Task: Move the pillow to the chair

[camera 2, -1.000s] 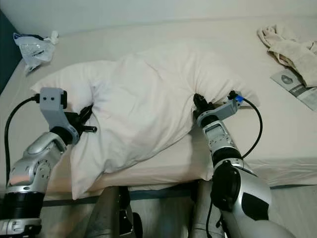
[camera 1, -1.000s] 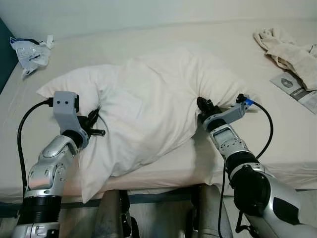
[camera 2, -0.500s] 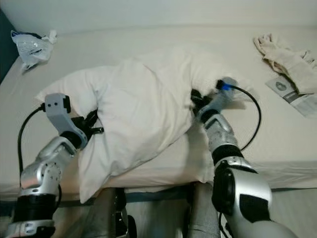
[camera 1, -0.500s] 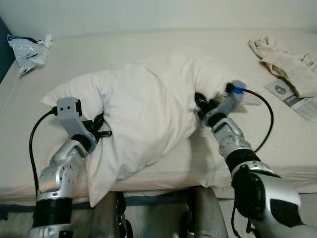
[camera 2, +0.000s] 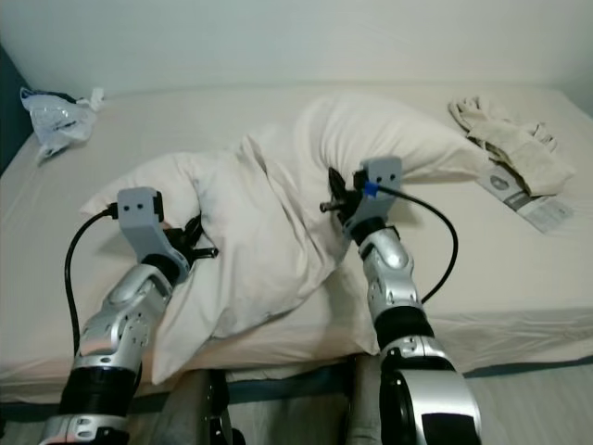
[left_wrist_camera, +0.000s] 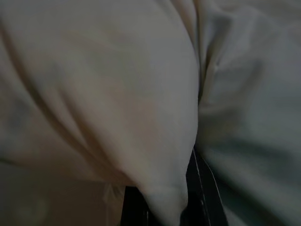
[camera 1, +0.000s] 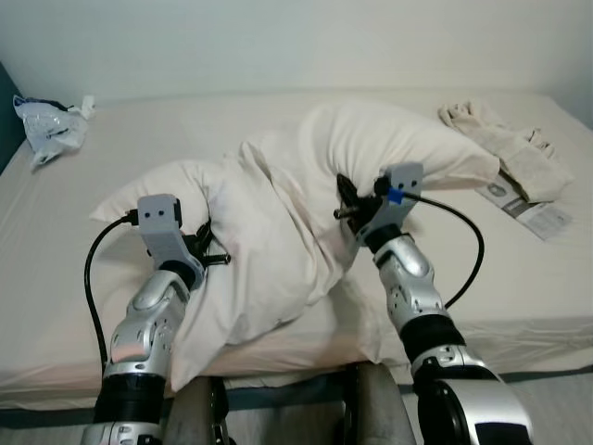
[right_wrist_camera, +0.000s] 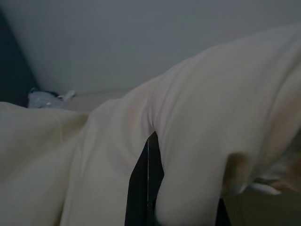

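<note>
Left wrist view has the left gripper's (left_wrist_camera: pixel 164 207) two black fingers (left_wrist_camera: pixel 204 188) closed on a fold of the pillow (left_wrist_camera: pixel 117 94), cream cloth bulging between them and spreading away over the rest of the picture. In the right wrist view the right gripper (right_wrist_camera: pixel 181 207) does the same: one dark finger (right_wrist_camera: pixel 143 183) stands against the cloth and a thick fold is pinched between the pair, with a pale wall and a plastic bag (right_wrist_camera: pixel 44 99) far behind.

From the left eye view, the left gripper (camera 1: pixel 206 250) bites into the pillow's (camera 1: pixel 269 222) left side and the right gripper (camera 1: pixel 345 199) into its right side, each silver arm reaching up from the lower edge of the picture. The pillow is bunched and creased between the two grips; its right end is raised above its left end, and its lower corner hangs over the front edge of the bed (camera 1: pixel 74 269).

The bed is covered with a plain cream sheet. The crumpled plastic bag (camera 1: pixel 44 125) lies at its far left corner. At the far right lies a heap of pale cloth (camera 1: pixel 500 144), and just beside that a printed leaflet (camera 1: pixel 523 206), both close to the pillow's right end
</note>
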`<state>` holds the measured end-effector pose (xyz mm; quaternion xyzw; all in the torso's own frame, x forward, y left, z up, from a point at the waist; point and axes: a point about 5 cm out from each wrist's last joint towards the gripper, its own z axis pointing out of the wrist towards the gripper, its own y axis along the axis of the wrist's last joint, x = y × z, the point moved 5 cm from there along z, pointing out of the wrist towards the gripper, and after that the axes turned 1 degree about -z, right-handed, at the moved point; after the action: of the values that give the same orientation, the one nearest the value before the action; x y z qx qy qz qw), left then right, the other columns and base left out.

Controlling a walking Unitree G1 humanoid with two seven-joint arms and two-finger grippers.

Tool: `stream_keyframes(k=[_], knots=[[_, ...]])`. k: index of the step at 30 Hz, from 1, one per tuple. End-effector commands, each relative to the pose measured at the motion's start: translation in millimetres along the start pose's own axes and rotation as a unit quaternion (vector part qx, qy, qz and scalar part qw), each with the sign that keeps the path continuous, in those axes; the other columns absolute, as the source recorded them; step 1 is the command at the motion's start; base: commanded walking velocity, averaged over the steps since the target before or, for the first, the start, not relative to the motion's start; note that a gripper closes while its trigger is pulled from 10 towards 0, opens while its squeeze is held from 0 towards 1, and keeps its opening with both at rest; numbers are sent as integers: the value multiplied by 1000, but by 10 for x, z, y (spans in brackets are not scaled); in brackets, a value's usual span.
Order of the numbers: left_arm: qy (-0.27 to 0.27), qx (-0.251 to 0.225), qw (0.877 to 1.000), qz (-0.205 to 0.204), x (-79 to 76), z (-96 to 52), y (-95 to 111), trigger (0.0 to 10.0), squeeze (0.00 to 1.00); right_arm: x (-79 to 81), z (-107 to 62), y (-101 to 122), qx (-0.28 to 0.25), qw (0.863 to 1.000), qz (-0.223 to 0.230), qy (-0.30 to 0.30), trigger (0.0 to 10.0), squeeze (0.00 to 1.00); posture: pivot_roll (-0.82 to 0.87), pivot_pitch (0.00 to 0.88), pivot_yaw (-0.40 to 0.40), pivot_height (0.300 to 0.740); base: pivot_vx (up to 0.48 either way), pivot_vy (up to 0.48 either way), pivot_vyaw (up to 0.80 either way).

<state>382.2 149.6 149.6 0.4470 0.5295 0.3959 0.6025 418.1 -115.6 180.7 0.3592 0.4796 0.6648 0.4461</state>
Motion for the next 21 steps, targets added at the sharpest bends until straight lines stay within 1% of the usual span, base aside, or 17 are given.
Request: stream_keyframes(k=[1,2,3,4,5,6,7,8,9,10,11,13,14,17,18,19,21], knots=[[-6,-7,1000,10,-86,-7,-18,10000,0,102,11,76,-25,1000,-4,9,10000,0,-28,56,4,587,0,0,0],[-4,9,1000,3,-85,-14,-82,10000,0,118,-25,24,-14,1000,-12,13,10000,0,-28,55,6,587,0,0,0],[-4,9,1000,3,-85,-14,-82,10000,0,118,-25,24,-14,1000,-12,13,10000,0,-28,55,6,587,0,0,0],[-14,22,1000,-4,-103,-24,-127,10000,0,122,-58,-11,-9,1000,-15,11,10000,0,-28,55,7,587,0,0,0],[-15,24,999,16,-93,-41,-159,10000,0,127,-117,-136,20,999,-33,15,10000,0,-25,55,9,587,0,0,0],[-15,24,999,16,-93,-41,-159,10000,0,127,-117,-136,20,999,-33,15,10000,0,-25,55,9,587,0,0,0],[-11,16,999,34,-76,-46,-154,10000,0,121,-141,-160,22,999,-34,13,10000,0,-24,54,9,587,0,0,0],[-4,18,999,50,-49,-57,-184,10000,0,105,-166,-181,25,999,-35,8,10000,0,-23,53,9,587,0,0,0],[-4,18,999,50,-49,-57,-184,10000,0,105,-166,-181,25,999,-35,8,10000,0,-23,53,9,587,0,0,0],[-1,23,998,52,-38,-68,-227,10000,0,83,-197,-209,29,999,-44,3,10000,0,-27,53,11,587,0,0,0],[0,27,998,51,-34,-75,-258,10000,0,67,-219,-230,32,998,-50,-2,10000,0,-28,52,11,587,0,0,0],[-4,44,999,27,-57,-89,-325,10000,0,34,-251,-268,41,998,-54,-11,10000,0,-31,52,9,587,0,0,0],[-4,47,999,24,-62,-95,-335,10000,0,17,-267,-282,44,998,-47,-15,10000,0,-36,51,7,587,0,0,0],[9,44,998,35,-50,-91,-336,10000,0,5,-297,-284,43,998,-41,-16,10000,0,-39,48,2,587,0,0,0],[1,26,998,48,-108,-87,-293,10000,0,37,-329,-284,40,999,-37,-6,10000,0,-42,43,-1,587,0,0,0],[1,26,998,48,-108,-87,-293,10000,0,37,-329,-284,40,999,-37,-6,10000,0,-42,43,-1,587,0,0,0],[-11,13,998,55,-156,-92,-269,10000,0,56,-345,-292,40,999,-35,0,10000,0,-39,39,-3,592,0,0,0]])
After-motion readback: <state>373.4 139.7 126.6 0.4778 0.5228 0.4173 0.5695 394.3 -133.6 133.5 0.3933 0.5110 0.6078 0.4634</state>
